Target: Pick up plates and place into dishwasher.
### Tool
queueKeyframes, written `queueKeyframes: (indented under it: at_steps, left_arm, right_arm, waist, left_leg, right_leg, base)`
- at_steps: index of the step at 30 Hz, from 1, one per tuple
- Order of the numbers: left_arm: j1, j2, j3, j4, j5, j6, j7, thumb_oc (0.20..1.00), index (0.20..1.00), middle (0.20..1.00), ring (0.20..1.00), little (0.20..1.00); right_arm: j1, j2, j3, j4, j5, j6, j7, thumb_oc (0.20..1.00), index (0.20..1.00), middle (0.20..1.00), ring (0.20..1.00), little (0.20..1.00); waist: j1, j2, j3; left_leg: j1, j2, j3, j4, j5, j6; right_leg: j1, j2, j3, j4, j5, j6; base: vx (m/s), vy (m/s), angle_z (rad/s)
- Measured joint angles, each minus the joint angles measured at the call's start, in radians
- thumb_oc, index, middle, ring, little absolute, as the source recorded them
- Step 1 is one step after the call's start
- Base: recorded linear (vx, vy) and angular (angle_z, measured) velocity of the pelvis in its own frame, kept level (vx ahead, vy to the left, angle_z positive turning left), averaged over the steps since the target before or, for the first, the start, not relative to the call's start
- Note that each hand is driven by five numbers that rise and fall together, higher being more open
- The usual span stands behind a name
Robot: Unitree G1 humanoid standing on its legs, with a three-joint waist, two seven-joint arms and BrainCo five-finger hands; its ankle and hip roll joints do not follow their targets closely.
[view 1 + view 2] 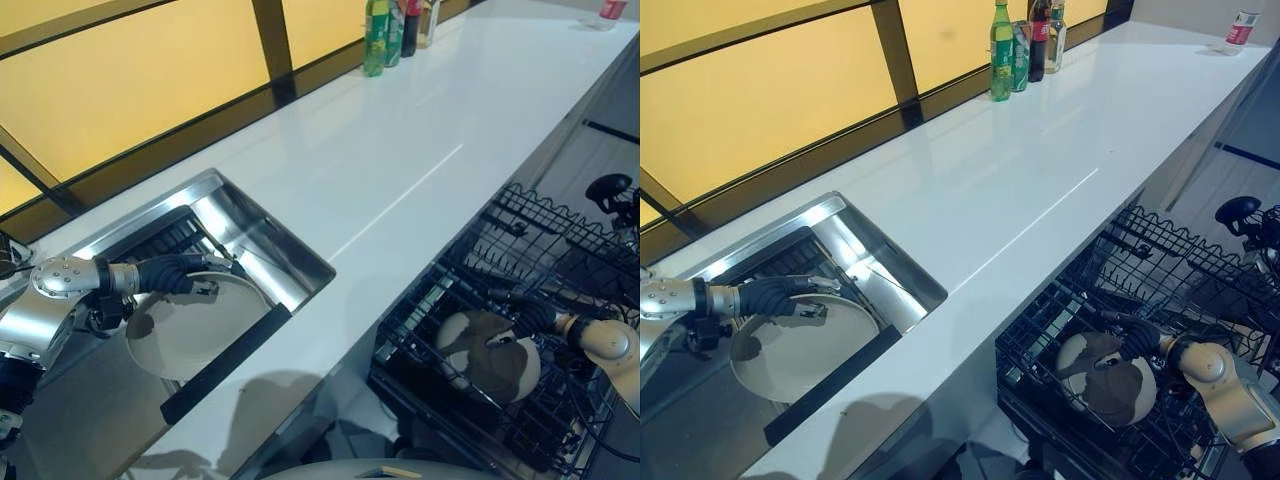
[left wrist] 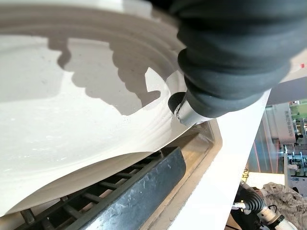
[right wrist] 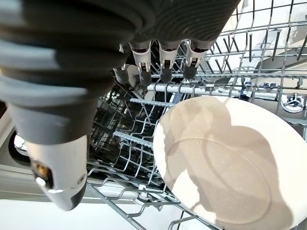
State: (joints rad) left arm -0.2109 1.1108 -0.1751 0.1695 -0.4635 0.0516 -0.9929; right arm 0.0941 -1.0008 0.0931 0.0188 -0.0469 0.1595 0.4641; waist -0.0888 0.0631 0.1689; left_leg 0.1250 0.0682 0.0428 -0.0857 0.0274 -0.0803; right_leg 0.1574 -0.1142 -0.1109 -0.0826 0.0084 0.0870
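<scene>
A cream plate [image 1: 195, 335] lies tilted in the steel sink [image 1: 255, 235] at the lower left. My left hand [image 1: 180, 273] is at its far rim, fingers curled over the edge and the thumb [image 2: 181, 106] pressed on the plate's face [image 2: 72, 129]. A second cream plate [image 3: 225, 163] stands in the black wire dishwasher rack [image 1: 525, 225] at the lower right. My right hand [image 1: 1137, 336] hovers just above that plate [image 1: 1105, 378]; its fingers [image 3: 164, 60] are straight, point into the rack's tines and hold nothing.
A long white counter [image 1: 400, 160] runs between the sink and the rack. Several bottles [image 1: 385, 35] stand at its far edge by the amber window, a red can [image 1: 612, 9] at the far right corner. A black bar [image 1: 225, 365] lies along the sink's near side.
</scene>
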Motion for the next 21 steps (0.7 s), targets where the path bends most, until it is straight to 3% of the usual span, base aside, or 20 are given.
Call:
queueKeyframes:
  at_steps: [6,12,21]
  left_arm:
    - [0.025,0.000,0.012,-0.030,0.027,-0.019,0.077,0.200,0.200,0.200,0.200,0.200]
    - [0.087,0.000,0.058,-0.042,0.196,-0.068,0.301,0.200,0.200,0.200,0.200,0.200]
    - [0.203,-0.005,0.296,-0.090,0.456,-0.177,0.637,0.200,0.200,0.200,0.200,0.200]
  right_arm:
    - [0.027,0.000,-0.008,-0.019,0.001,-0.001,-0.002,1.000,1.000,1.000,1.000,1.000]
    - [0.053,0.000,-0.084,-0.036,0.010,-0.002,-0.028,1.000,1.000,1.000,1.000,1.000]
    - [0.066,0.080,-0.256,-0.092,0.020,-0.101,-0.165,1.000,1.000,1.000,1.000,1.000]
  waist:
    - [-0.001,-0.005,0.003]
    - [0.020,-0.012,0.007]
    - [0.076,-0.059,0.002]
  left_leg:
    - [0.004,0.000,-0.007,0.000,0.000,0.000]
    - [0.002,0.000,-0.012,0.000,0.000,0.000]
    - [-0.020,-0.001,-0.019,0.006,0.000,0.000]
  right_leg:
    - [0.012,0.000,-0.008,-0.007,0.000,0.000]
    - [0.011,0.000,-0.009,-0.007,0.000,0.000]
    - [-0.005,-0.001,-0.017,-0.007,0.000,0.000]
  base:
    - [0.00,-0.003,0.03]
    - [-0.02,-0.005,0.01]
    - [-0.06,0.003,0.03]
